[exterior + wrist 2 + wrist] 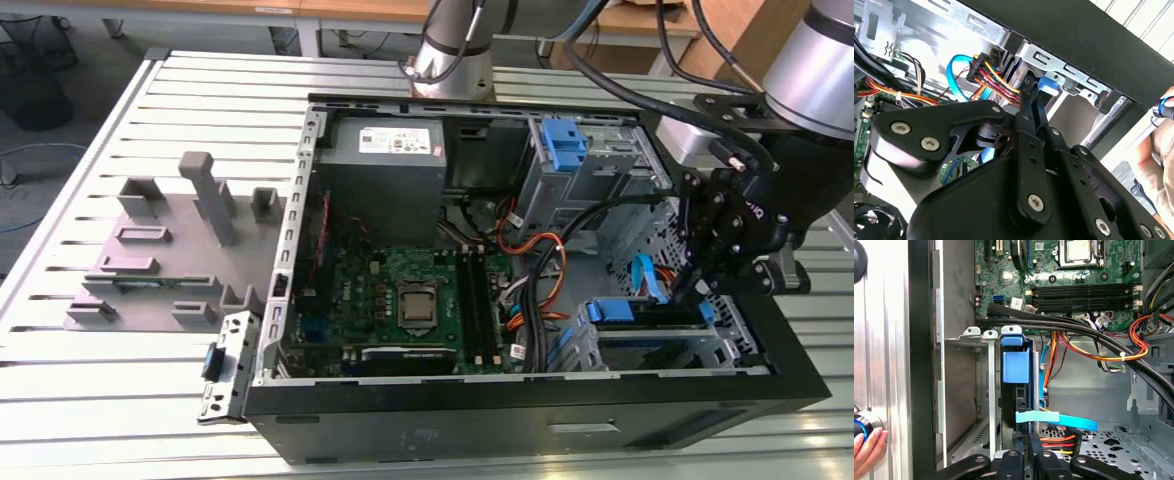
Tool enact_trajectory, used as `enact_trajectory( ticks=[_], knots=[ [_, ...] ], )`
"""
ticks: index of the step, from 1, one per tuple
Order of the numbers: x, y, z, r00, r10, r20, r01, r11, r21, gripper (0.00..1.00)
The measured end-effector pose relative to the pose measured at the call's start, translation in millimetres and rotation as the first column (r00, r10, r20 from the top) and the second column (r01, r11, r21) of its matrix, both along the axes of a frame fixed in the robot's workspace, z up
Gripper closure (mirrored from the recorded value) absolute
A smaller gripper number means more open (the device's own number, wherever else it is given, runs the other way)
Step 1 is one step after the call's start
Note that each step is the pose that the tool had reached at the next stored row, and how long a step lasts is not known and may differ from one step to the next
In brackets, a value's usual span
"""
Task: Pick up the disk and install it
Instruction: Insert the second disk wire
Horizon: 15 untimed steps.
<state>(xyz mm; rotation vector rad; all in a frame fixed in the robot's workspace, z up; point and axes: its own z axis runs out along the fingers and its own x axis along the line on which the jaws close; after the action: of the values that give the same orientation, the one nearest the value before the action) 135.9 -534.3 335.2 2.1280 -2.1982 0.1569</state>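
1. Black and open-sided, a desktop computer case [534, 415] lies on a slatted metal table [120, 390], its green motherboard [407, 300] facing up.
2. In the exterior view, the robot arm's black gripper [697, 290] reaches down into the drive bay [661, 345] at the corner of the case on the exterior view's right.
3. The disk [1015, 385], in its bright blue carrier, stands on edge in a slot of that bay; the first wrist view shows its blue tab between the grey metal rails.
4. The gripper's fingers [1026, 460] sit close together at the disk's edge in the first wrist view, narrow and seemingly pinched on it, though the contact itself is hidden.
5. A light blue flat cable [1059, 418] and a red, yellow and black wire bundle [1056, 442] lie just beside the disk.
6. A grey power supply box [387, 150] sits at the far end of the case.
7. A person's hand [866, 450] rests on the table outside the case wall in the first wrist view.
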Motion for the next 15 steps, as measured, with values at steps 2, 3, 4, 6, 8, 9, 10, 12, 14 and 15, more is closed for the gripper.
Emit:
enact_trajectory(
  ticks=[2,3,4,6,8,9,10,12,14,15],
  knots=[
    [0.0,0.0,1.1,1.0000,0.000,0.0000,0.000,1.0000,0.0002,0.84],
    [0.0,0.0,1.1,1.0000,0.000,0.0000,0.000,1.0000,0.0002,0.84],
    [0.0,0.0,1.1,1.0000,0.000,0.0000,0.000,1.0000,0.0003,0.84],
    [-0.7,0.0,1.2,1.0000,0.000,0.0021,0.000,1.0000,0.0001,0.84],
    [-2.2,0.0,1.2,1.0000,0.000,0.0061,0.000,1.0000,0.0001,0.84],
    [-2.9,0.0,1.2,1.0000,0.000,0.0079,0.000,1.0000,0.0001,0.84],
    [-3.4,0.0,1.2,1.0000,0.000,0.0090,0.000,1.0000,0.0001,0.84],
    [-4.3,0.0,1.2,0.9999,0.000,0.0114,0.000,1.0000,0.0002,0.84],
    [-5.5,0.0,1.2,0.9999,0.000,0.0141,0.000,1.0000,0.0001,0.84],
    [-6.1,0.0,1.2,0.9999,0.000,0.0156,0.000,1.0000,0.0002,0.84]
  ],
)
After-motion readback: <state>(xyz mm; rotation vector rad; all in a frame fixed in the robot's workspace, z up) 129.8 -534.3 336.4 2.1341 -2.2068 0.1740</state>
